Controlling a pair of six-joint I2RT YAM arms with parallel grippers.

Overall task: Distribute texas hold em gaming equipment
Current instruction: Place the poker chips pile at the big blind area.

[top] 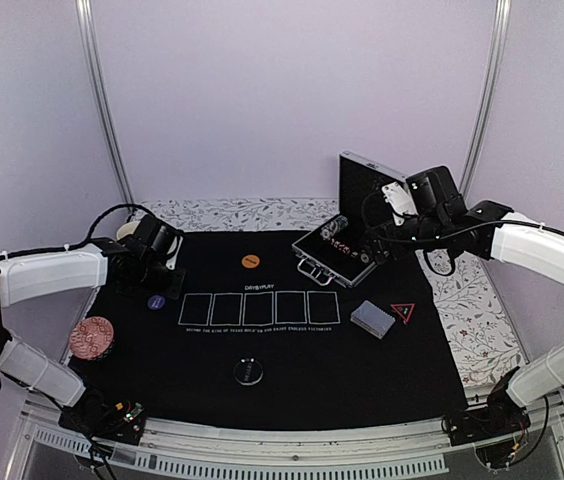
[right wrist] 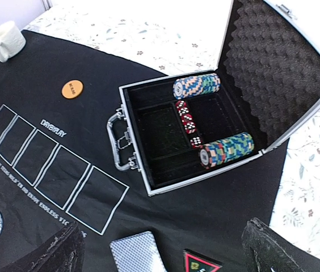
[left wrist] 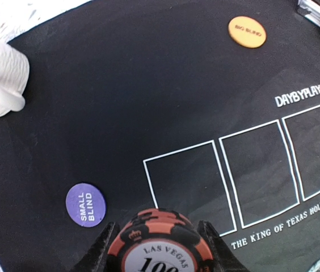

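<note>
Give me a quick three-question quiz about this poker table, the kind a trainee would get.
1. True or false: the lid of the silver case is shut.
2. What does the left end effector grip? A) a stack of poker chips B) a deck of cards C) a mug
3. Fill in the missing word: the purple disc reads "____ BLIND".

Key: 1 false, the lid stands open; 2 A; 3 SMALL.
</note>
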